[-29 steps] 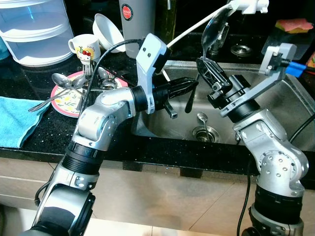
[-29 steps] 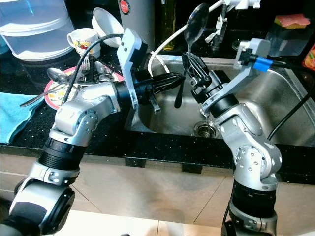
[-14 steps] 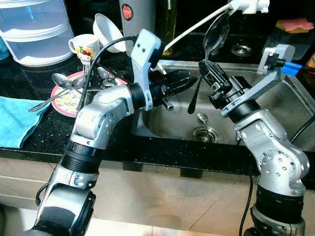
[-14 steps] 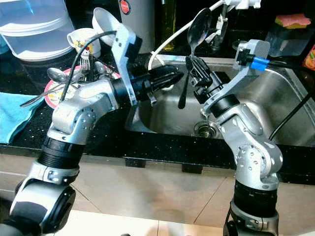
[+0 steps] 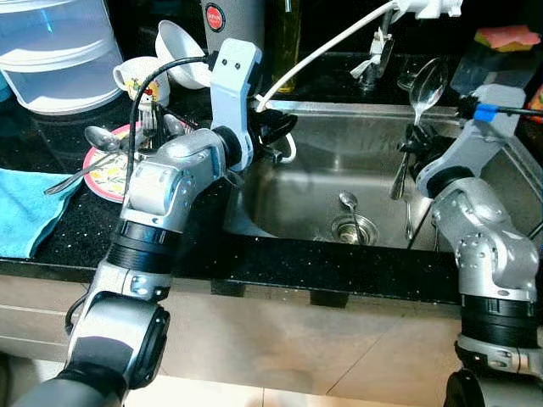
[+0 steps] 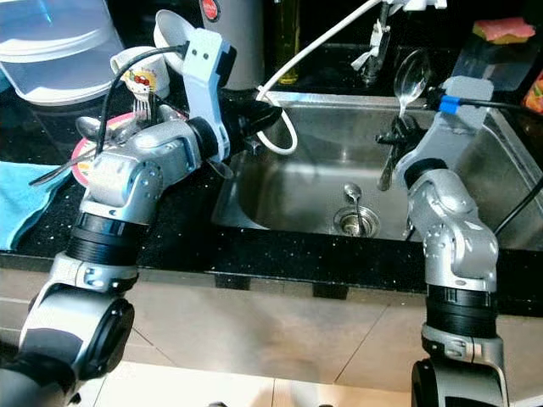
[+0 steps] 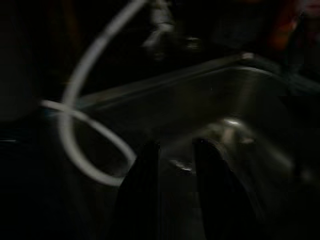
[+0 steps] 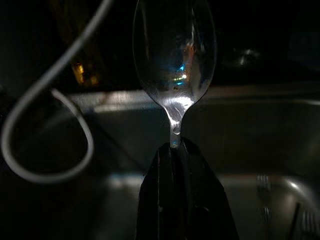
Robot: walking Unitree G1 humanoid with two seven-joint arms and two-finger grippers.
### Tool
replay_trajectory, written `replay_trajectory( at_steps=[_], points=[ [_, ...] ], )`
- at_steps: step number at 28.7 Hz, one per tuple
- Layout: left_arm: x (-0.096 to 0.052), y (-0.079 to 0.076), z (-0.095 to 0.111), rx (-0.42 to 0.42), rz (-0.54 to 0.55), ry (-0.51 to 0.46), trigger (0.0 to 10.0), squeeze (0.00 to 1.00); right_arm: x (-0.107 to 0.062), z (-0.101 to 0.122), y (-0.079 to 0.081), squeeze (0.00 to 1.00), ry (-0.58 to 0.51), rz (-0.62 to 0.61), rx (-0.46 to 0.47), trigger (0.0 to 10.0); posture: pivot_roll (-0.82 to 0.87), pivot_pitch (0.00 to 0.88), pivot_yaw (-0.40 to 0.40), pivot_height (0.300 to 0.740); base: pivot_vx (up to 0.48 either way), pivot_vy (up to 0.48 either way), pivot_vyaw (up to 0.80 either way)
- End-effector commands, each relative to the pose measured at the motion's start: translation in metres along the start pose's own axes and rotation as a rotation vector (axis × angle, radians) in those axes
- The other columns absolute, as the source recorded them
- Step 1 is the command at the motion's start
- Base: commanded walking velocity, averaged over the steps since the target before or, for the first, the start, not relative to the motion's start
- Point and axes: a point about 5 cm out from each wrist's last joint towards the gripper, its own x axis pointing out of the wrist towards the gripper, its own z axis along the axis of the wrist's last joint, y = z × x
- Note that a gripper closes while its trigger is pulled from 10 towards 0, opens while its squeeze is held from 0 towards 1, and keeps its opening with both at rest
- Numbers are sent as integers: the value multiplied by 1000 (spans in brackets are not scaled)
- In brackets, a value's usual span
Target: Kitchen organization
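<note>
My left wrist feed is dark and blurred; I barely make out the left gripper [image 7: 172,165], fingers slightly apart, over the sink's [image 5: 356,182] left rim. My right gripper [image 5: 415,136] pinches the spoon [image 5: 427,82] upright at the sink's right side. Since a second ago, both arms have drawn apart from mid-sink.

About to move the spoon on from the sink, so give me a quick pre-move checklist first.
1. Right gripper shut on spoon: ok.
2. Spoon upright, bowl up, above sink: ok.
3. Left gripper at the sink's left rim, apart from the spoon: ok.
4. White cable looped beside left gripper; snagging: cannot tell.
5. Left gripper holding anything: no.
6. Pink plate already carries spoons; room for another: cannot tell.
</note>
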Motion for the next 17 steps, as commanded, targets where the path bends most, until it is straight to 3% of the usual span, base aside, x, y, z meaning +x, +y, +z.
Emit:
replay_trajectory(
  at_steps=[1, 2, 3, 6, 8, 9, 10, 13, 17],
  points=[
    [3, -3, 1, 20, 19, 23, 10000, 0, 2, 0, 2, 0, -2, 3, -24, 10000, 32, 103, 41, 740, 0, 0, 0],
    [3, -2, 4, 17, 43, 22, 10000, 0, 3, -3, 3, 596, 8, -1, -44, 10000, 34, 103, 41, 740, 0, 0, 0],
    [2, 0, 6, -6, 57, 12, 10000, 0, 4, -6, 4, 1000, 19, -2, -47, 10000, 34, 101, 42, 740, 0, 0, 0],
    [2, 3, 9, -16, 80, -24, 10000, 0, 3, -8, 5, 1000, 27, 1, -48, 10000, 33, 99, 43, 740, 0, 0, 0],
    [2, 14, 15, 6, 181, -65, 10000, 0, 2, -5, 7, 1000, -2, 17, -56, 10000, 32, 90, 45, 740, 0, 0, 0],
    [3, 15, 16, 23, 198, -68, 10000, 0, 1, -3, 7, 71, -14, 22, -58, 10000, 32, 90, 45, 740, 0, 0, 0],
    [3, 16, 16, 53, 199, -69, 10000, 0, -1, 0, 8, 0, -38, 34, -56, 10000, 32, 88, 46, 740, 0, 0, 0],
    [3, 17, 14, 108, 225, -60, 10000, 0, -6, 9, 12, 0, -95, 61, -52, 10000, 32, 86, 47, 740, 0, 0, 0],
    [4, 19, 3, 153, 284, 22, 10000, 0, -14, 21, 22, 0, -169, 106, -46, 10000, 31, 81, 51, 740, 0, 0, 0]
  ],
)
